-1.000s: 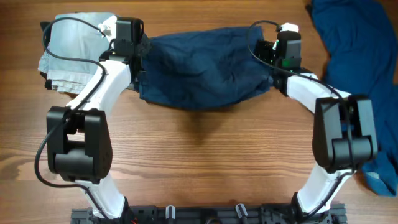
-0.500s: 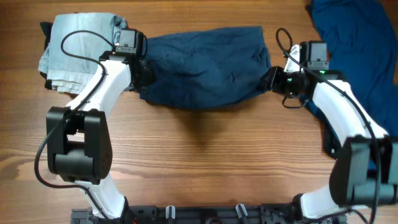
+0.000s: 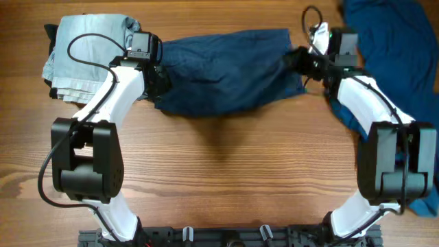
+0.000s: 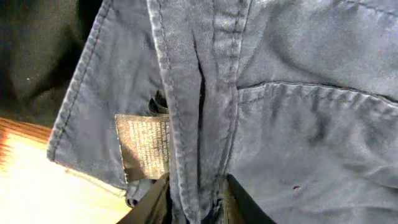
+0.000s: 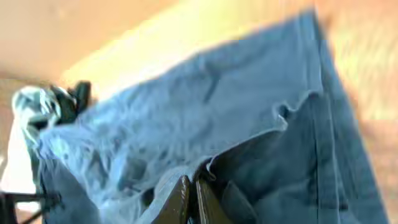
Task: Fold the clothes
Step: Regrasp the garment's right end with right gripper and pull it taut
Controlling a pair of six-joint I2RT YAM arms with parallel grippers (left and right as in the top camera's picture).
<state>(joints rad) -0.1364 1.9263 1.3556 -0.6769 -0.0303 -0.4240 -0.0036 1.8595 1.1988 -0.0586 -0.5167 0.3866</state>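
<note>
Navy shorts (image 3: 219, 72) lie stretched across the far bench (image 3: 226, 178), between pale denim (image 3: 86, 55) on the left and mid-blue cloth (image 3: 401, 62) on the right. We note the left gripper (image 4: 189, 199) pinching the waistband fold beside the label (image 4: 144, 146). The right gripper (image 5: 193, 199), fingers nearly together, pinches the opposite edge.

The rumpled mid-blue fabric garment (image 3: 405, 41) at far right runs off the overhead frame. A black cloth piece (image 3: 49, 30) lies mostly under folded pale grey-blue denim (image 3: 82, 55). The grey sewn label (image 4: 144, 149) on the dark navy fabric shorts (image 4: 298, 124) is unreadable.
</note>
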